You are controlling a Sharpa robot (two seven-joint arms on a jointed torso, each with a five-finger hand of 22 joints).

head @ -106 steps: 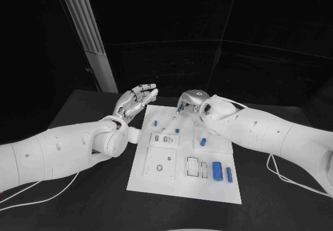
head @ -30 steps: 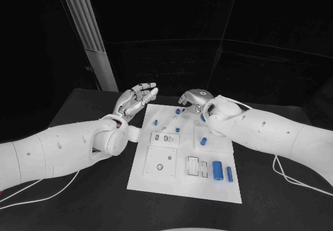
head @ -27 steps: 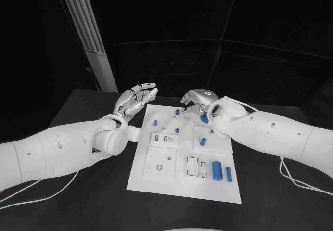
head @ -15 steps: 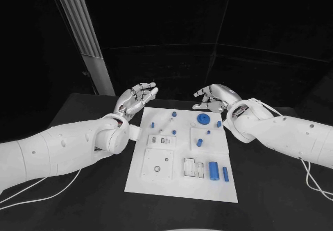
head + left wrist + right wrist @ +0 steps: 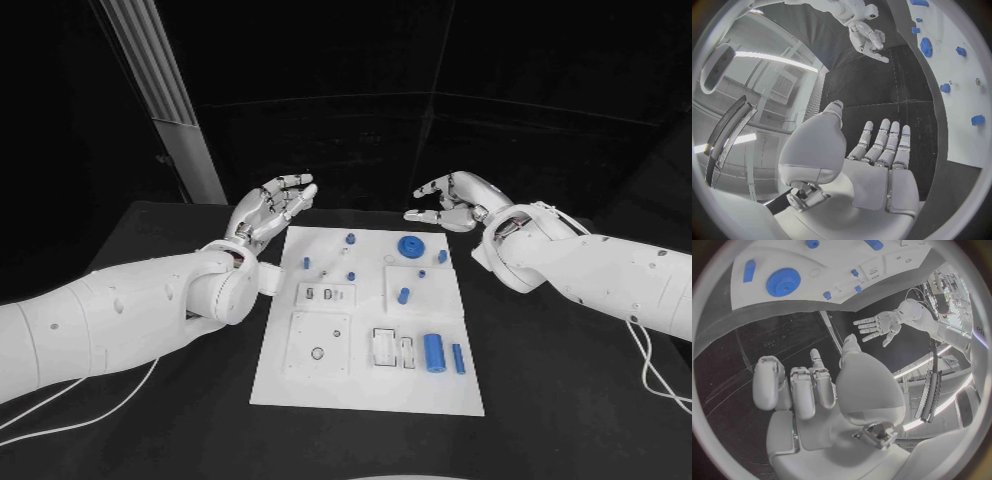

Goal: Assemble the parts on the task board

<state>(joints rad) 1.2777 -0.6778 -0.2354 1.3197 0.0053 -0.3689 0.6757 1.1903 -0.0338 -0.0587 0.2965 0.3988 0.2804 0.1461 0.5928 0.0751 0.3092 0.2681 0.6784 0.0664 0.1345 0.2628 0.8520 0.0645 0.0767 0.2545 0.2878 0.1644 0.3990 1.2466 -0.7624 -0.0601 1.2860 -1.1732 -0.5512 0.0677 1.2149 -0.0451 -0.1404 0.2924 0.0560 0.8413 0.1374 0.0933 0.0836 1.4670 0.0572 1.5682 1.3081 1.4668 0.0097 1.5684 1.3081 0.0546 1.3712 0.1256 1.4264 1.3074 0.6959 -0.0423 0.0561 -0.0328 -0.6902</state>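
Task board (image 5: 368, 385) lies mid-table, its long axis running from six o'clock to twelve o'clock. Near its far end sits a blue gear (image 5: 411, 246), with a long blue cylinder (image 5: 434, 351) lying lengthwise toward five o'clock. Half a second ago the right hand (image 5: 459, 200) hovered closer to the board's far right corner; now it is at one o'clock, off the board, fingers curled and empty. Left hand (image 5: 273, 208) remains at eleven o'clock, fingers extended, holding nothing.

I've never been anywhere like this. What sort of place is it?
Probably a robotics test lab. A black table holds a white task board with small blue parts like a gear, and both the left hand and right hand hover empty at the board's far end.
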